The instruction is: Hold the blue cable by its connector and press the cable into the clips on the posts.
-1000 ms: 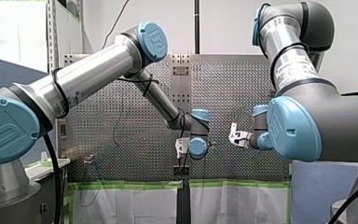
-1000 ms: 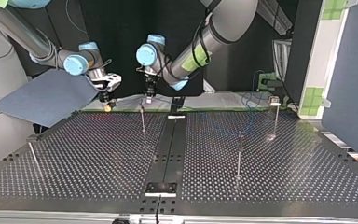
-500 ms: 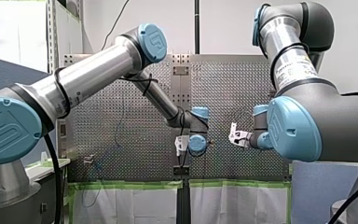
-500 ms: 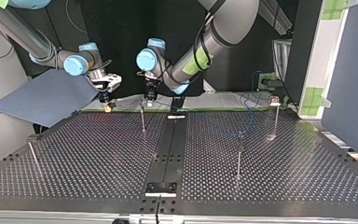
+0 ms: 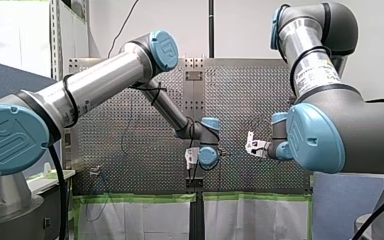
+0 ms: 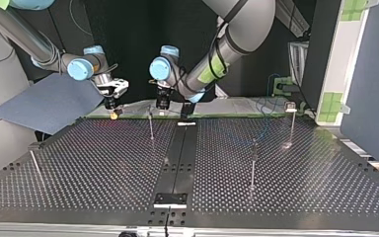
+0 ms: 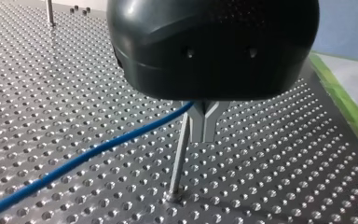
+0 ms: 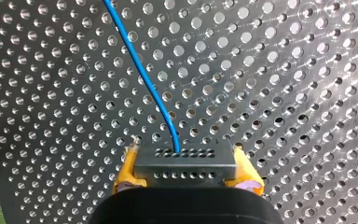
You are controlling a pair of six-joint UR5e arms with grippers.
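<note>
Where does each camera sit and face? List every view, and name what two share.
Front view: behind and above the shoulders, facing the upright perforated panel; my left arm, my right arm show.
Top view: across the panel, facing the arms; right gripper at its left, left gripper at its right.
Left wrist view: on my left arm, looking past the left gripper at a post with a clip.
Right wrist view: on my right arm, facing the panel; the right gripper holds the connector.
Shared: both wrist views show the blue cable.
</note>
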